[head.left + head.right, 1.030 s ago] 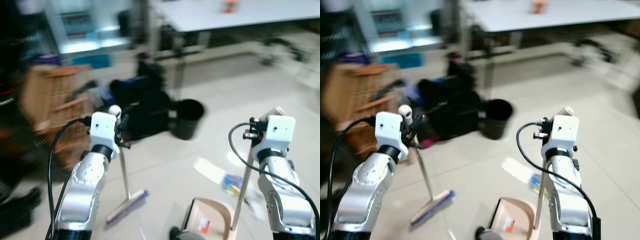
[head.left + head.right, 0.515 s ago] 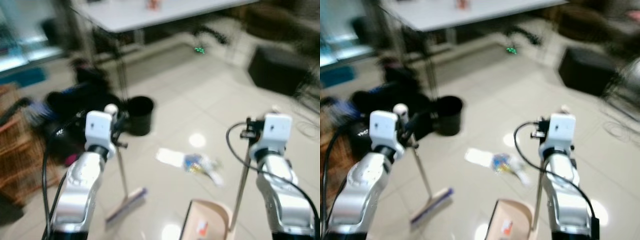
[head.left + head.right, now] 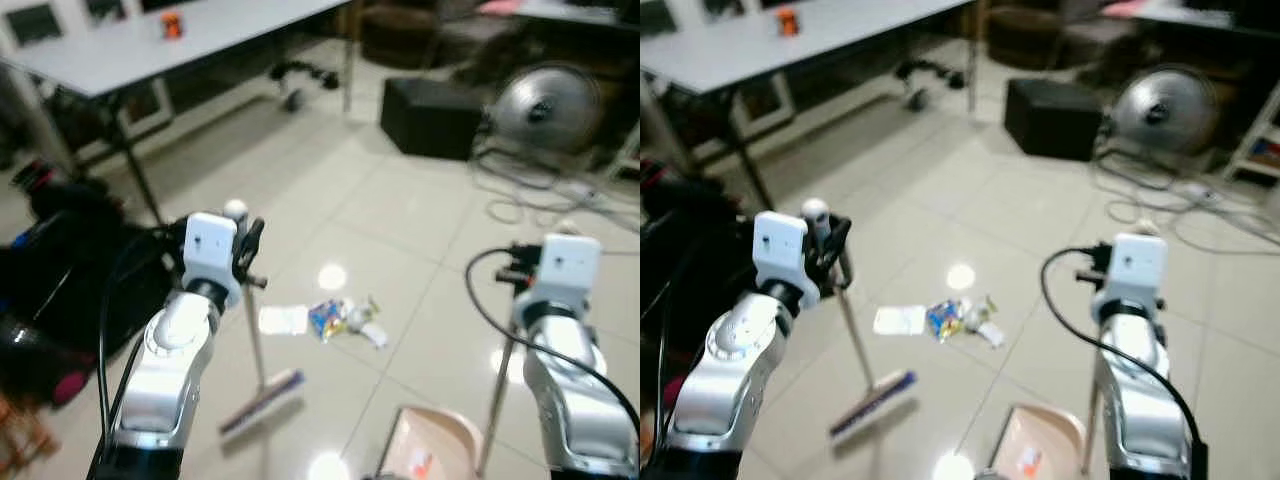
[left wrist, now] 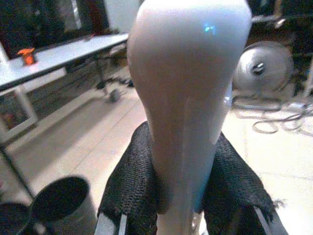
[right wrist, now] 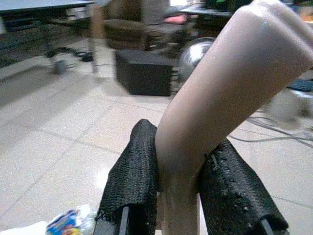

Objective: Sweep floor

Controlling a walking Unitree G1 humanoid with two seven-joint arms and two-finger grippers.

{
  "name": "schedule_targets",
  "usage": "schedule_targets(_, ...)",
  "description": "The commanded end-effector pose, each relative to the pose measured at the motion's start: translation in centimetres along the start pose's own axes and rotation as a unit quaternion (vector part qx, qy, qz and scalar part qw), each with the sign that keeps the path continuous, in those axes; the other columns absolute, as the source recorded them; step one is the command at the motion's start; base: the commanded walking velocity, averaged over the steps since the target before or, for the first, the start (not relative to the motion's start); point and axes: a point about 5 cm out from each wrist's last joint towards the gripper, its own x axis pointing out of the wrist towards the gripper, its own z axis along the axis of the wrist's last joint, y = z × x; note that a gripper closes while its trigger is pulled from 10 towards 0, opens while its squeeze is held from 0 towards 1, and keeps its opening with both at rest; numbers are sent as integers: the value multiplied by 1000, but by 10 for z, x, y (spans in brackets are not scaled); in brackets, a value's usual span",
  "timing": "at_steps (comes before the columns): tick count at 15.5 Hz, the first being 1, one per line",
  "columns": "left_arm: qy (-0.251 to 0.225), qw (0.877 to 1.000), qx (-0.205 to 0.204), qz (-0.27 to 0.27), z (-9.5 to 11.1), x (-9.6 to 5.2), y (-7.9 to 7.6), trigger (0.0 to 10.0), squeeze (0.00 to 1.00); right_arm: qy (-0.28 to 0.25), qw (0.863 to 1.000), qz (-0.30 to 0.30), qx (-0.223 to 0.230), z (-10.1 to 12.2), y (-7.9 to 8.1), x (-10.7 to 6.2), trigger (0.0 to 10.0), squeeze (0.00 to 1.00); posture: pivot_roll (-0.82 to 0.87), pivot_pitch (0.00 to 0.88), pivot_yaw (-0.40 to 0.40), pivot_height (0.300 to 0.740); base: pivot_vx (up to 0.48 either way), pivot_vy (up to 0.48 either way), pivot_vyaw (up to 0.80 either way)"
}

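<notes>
The broom (image 3: pixel 256 345) is clamped at its handle top by the left gripper (image 4: pixel 180 205); the dustpan (image 3: pixel 430 455) handle is clamped by the right gripper (image 5: pixel 179 196). The litter (image 3: pixel 335 318) lies at about 1 o'clock from the brush head — nearer the left arm — and 11 o'clock from the dustpan.

White broom handle (image 4: pixel 188 98), purple-blue bristles (image 3: pixel 262 403); beige dustpan (image 3: pixel 432 452) and pole (image 5: pixel 230 83); black woven tool pads (image 5: pixel 134 181); glossy cream tile floor (image 3: pixel 400 215); multicoloured litter (image 3: pixel 330 318).

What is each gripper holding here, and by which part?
The left gripper clamps the broom near its handle's top; the right gripper clamps the dustpan near its upright handle's top.
</notes>
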Motion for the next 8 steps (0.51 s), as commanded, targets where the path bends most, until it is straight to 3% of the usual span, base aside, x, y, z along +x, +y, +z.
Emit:
schedule_targets(1, -17, 1000, 13, 6, 7, 2, 7, 10000, 0, -20, 1000, 3, 7, 9, 6, -2, 10000, 0, -16, 0, 36, 740, 0, 375, -800)
schedule_targets(3, -20, 1000, 10, 4, 8, 5, 6, 10000, 0, -30, 1000, 0, 7, 10, 11, -2, 10000, 0, -14, 0, 33, 740, 0, 375, -641)
schedule_targets(8, -19, 1000, 10, 5, 8, 5, 5, 10000, 0, -30, 999, 23, 17, 11, 16, -2, 10000, 0, -7, 0, 24, 740, 0, 374, 0)
